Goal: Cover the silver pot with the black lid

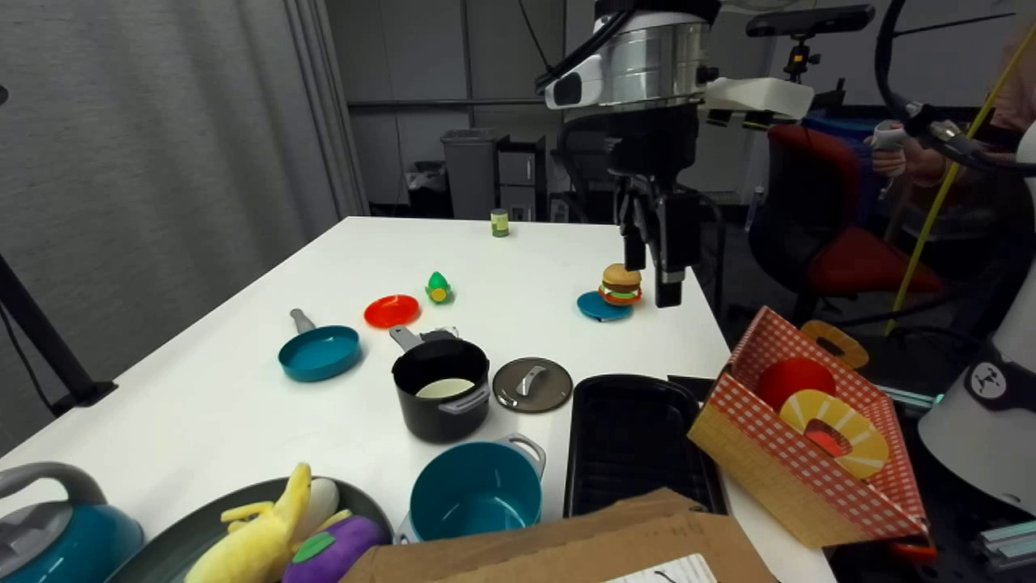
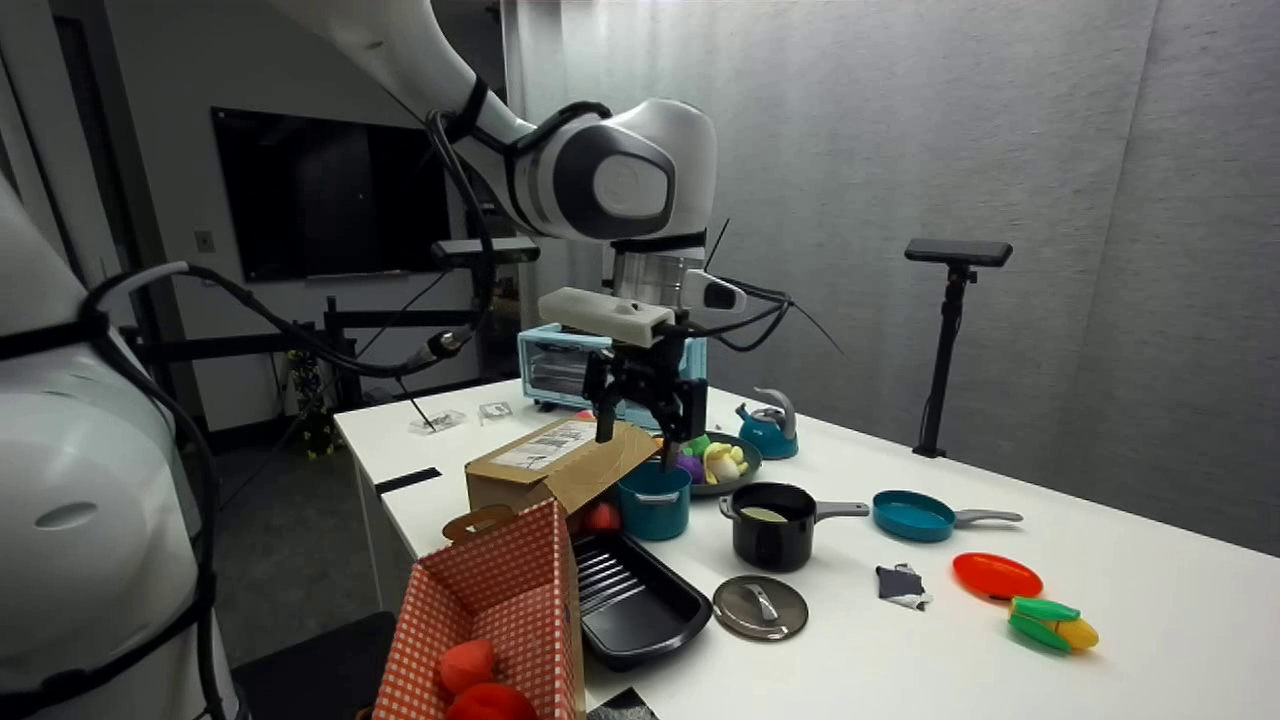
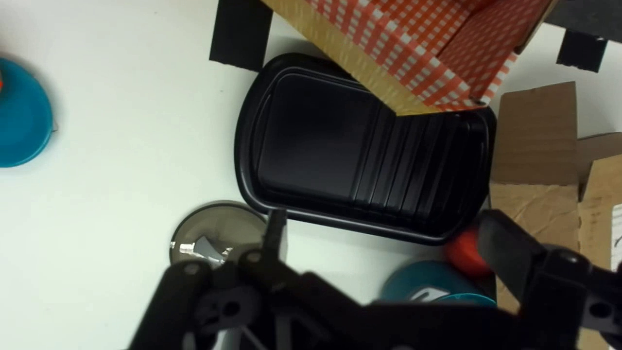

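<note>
Beside the round black pot point(image 1: 441, 414), the round glossy dark-grey lid point(image 1: 545, 390) lies flat, its silvery handle point(image 1: 530, 380) slanting upper right to lower left in an exterior view. The black gripper point(image 1: 652, 276) hangs mid-air, fingers point(image 1: 669, 290) spread wide.

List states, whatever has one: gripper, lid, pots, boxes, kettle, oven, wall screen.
Gripper: open, holding nothing
Black lid: off, flat on table
Dark pot: uncovered
Teal pot: uncovered
Checkered box: open, red items inside
Cardboard box: flap sticking out
Kettle: upright
Blue oven: can't tell, partly hidden
Wall screen: dark
</note>
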### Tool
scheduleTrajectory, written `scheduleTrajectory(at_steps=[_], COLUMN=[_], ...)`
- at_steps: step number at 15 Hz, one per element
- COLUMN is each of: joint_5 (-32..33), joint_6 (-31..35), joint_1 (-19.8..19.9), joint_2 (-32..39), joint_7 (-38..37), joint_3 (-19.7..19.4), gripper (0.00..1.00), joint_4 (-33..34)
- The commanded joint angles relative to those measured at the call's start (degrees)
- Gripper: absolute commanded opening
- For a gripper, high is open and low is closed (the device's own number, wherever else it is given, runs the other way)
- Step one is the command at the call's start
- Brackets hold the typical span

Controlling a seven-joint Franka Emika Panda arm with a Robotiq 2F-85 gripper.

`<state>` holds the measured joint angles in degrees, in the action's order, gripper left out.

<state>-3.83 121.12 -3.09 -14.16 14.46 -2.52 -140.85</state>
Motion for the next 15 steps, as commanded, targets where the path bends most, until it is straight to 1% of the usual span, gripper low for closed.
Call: scheduleTrajectory(at_steps=[1, 10, 15], joint_5=[2.8, 6.52, 6.82], joint_6=[1.41, 8.01, 8.91], joint_1=[0.91, 1.63, 2.89], joint_2=[6.22, 16.78, 20.5], joint_7=[4.53, 15.03, 23.74], joint_3=[-0.2, 0.53, 0.73], gripper=[1.0, 1.0, 1.0], joint_4=[4.84, 10.91, 13.07])
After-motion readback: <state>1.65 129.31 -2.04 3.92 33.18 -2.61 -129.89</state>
